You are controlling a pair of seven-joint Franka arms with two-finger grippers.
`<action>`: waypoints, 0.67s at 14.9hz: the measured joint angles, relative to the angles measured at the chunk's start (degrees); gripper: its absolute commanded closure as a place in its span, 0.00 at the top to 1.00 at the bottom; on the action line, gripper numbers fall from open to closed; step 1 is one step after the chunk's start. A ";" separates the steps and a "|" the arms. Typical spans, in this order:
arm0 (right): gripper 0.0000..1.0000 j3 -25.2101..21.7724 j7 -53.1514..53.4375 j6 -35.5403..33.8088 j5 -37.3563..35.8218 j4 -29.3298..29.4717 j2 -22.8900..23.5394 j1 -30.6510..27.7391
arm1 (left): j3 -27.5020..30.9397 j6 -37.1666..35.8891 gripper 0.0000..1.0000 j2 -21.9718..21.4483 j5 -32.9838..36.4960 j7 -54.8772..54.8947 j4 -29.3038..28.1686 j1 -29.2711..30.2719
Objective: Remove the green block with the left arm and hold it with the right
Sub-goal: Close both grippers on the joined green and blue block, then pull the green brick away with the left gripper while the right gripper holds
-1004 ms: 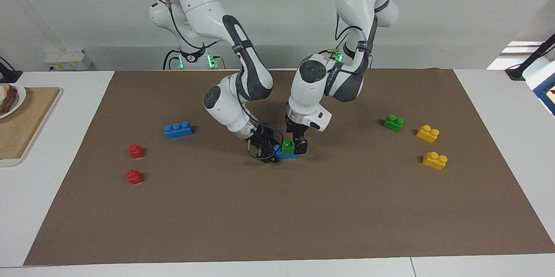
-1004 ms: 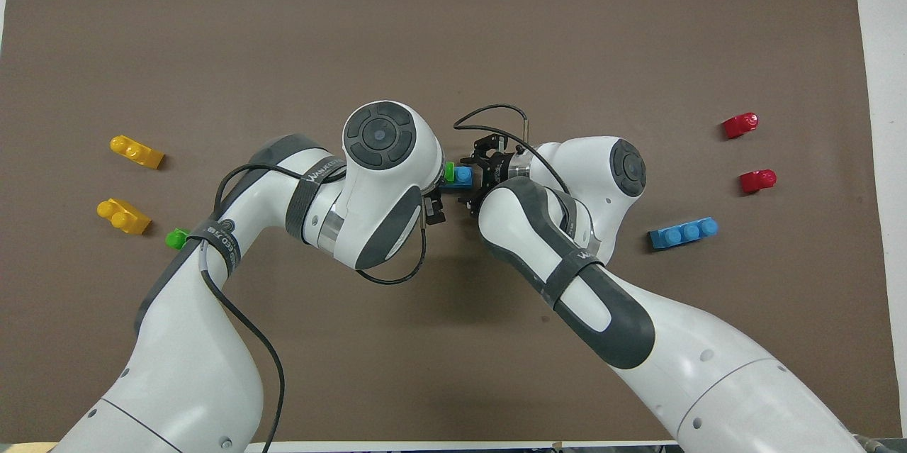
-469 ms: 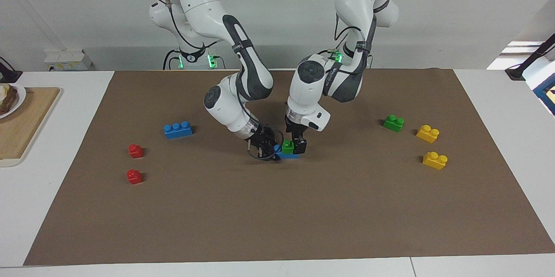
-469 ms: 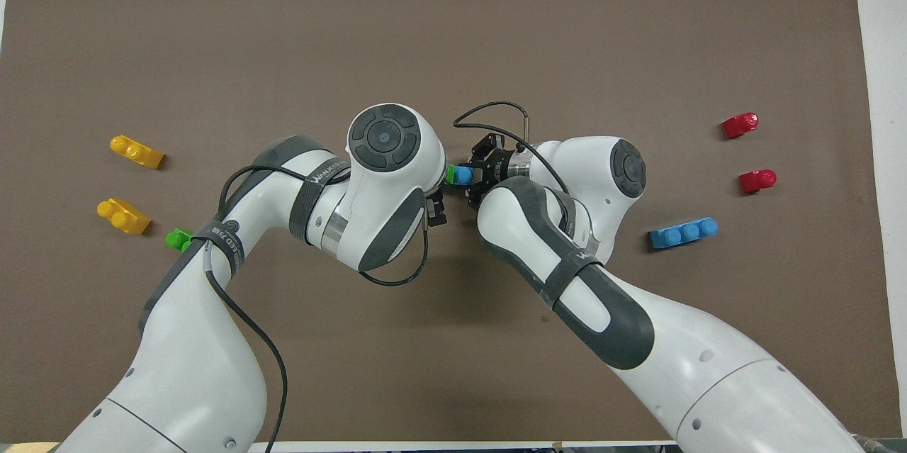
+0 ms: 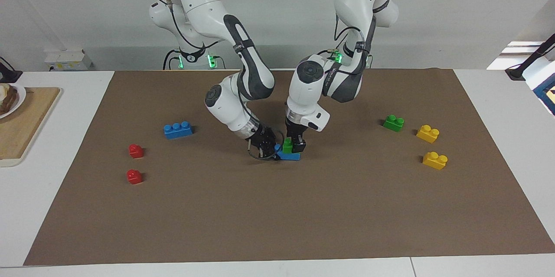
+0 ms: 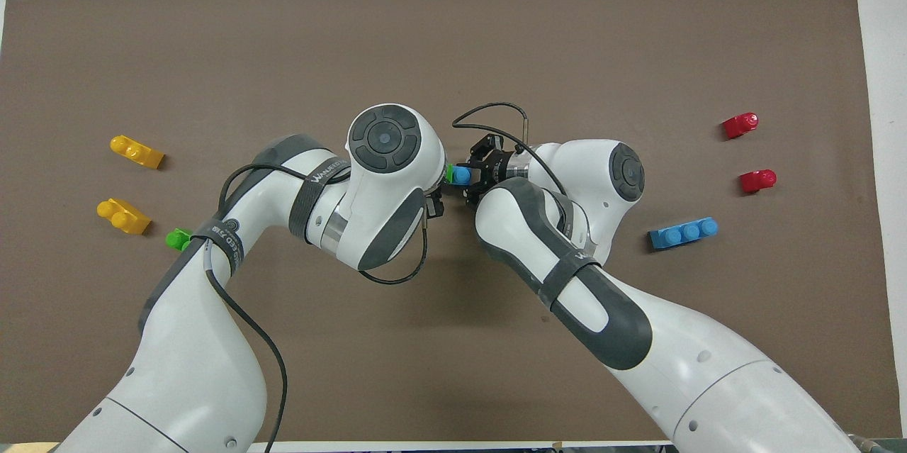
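In the middle of the brown mat (image 5: 303,216) the green block (image 5: 287,145) sits on top of a blue brick (image 5: 289,155), with its studs up. The blue brick lies flat on the mat.

The left pincer (image 5: 296,147) comes down from above and is closing around the green block; its black fingers do not yet grip the block. In the overhead view the big white wrist of the left arm (image 6: 386,176) covers most of this block, and only a small green edge (image 6: 449,174) shows beside it.

The right pincer (image 5: 271,150) reaches in low from the side, from the right arm's end of the tabletop, and is clamped tight on the end of the blue brick. In the overhead view one blue stud (image 6: 462,174) shows between the two wrists.

Other bricks lie well apart from this pair. Toward the left arm's end there are a second green brick (image 5: 393,122) and two yellow bricks (image 5: 428,133) (image 5: 435,160), the green one nearer to the robots than the yellow ones. Toward the right arm's end there are a long blue brick (image 5: 178,129) and two small red bricks (image 5: 136,151) (image 5: 134,176). At the edge of the tabletop on that same end lies a wooden board (image 5: 21,121).
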 measured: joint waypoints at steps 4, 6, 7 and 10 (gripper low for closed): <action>0.00 0.00 -0.49 0.11 0.01 -0.04 -0.02 0.04 | 0.17 0.36 0.00 -0.05 0.80 0.34 0.09 -0.05; 0.00 0.00 -0.73 0.13 0.01 -0.04 -0.02 0.05 | 0.18 0.28 0.00 -0.14 0.81 0.35 0.09 -0.05; 0.00 0.01 -1.00 0.17 0.07 -0.04 -0.02 0.07 | 0.17 -0.02 0.00 -0.42 0.80 0.35 0.09 -0.05; 0.00 0.04 -1.23 0.56 0.27 -0.08 0.01 0.22 | 0.30 -3.48 0.00 -3.32 0.72 0.17 0.21 0.29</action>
